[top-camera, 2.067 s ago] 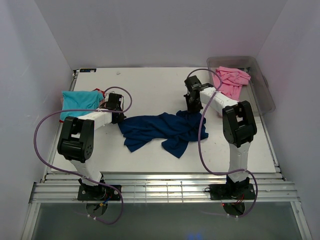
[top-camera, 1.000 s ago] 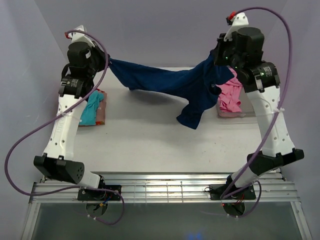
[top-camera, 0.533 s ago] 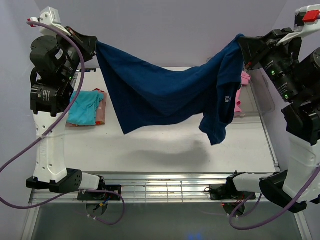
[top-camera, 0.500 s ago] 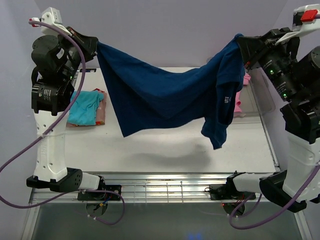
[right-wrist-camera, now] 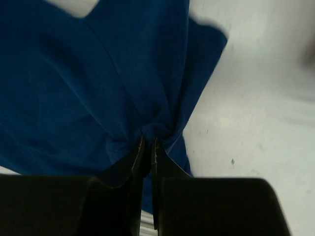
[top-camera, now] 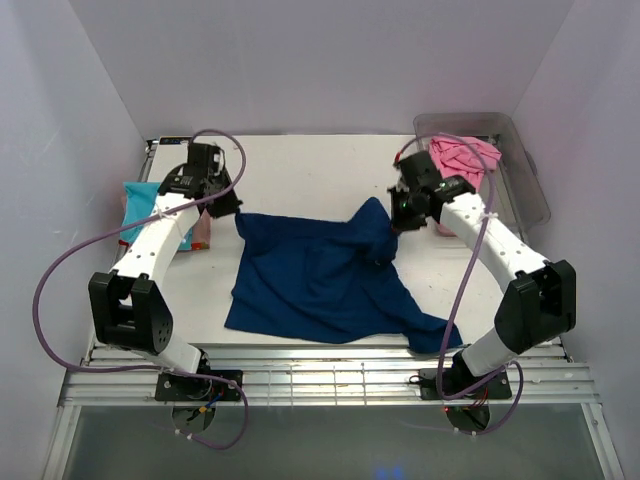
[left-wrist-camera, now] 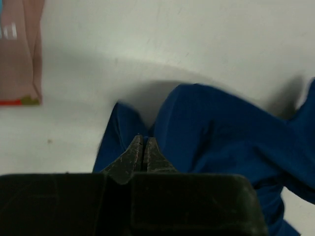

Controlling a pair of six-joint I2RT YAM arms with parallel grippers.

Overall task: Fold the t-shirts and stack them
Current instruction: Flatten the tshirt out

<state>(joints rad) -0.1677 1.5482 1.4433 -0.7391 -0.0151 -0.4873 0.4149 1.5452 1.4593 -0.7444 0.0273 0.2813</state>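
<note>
Half a second ago both arms were way up with the navy shirt [top-camera: 320,285] hanging in the air between them. Now they've come down and its near part is lying on the table [top-camera: 300,165], with the far edge still held up in the air.

Closest to the arm bases, the shirt's bottom edge runs along the 6 o'clock side, with one corner trailing off toward 5 o'clock. The near part is mostly flat but still rumpled, with a ridge of folds running up toward the right-hand grip.

The left gripper [left-wrist-camera: 143,147] sits at the shirt's 10 o'clock corner. Its fingers are squeezed right together, and the blue cloth bunches up to the tips, so it has that corner pinched. The right gripper [right-wrist-camera: 147,145] is at the 1 o'clock corner, fingers just as tight, with the fabric puckered into a gather where they bite.

Further back, the turquoise shirt [top-camera: 140,205] lies at 9 o'clock by the left edge of the table, just beyond the left arm and well apart from the navy one. The pink shirt [top-camera: 462,158] is up at 2 o'clock, draped in the clear tub [top-camera: 530,190].
</note>
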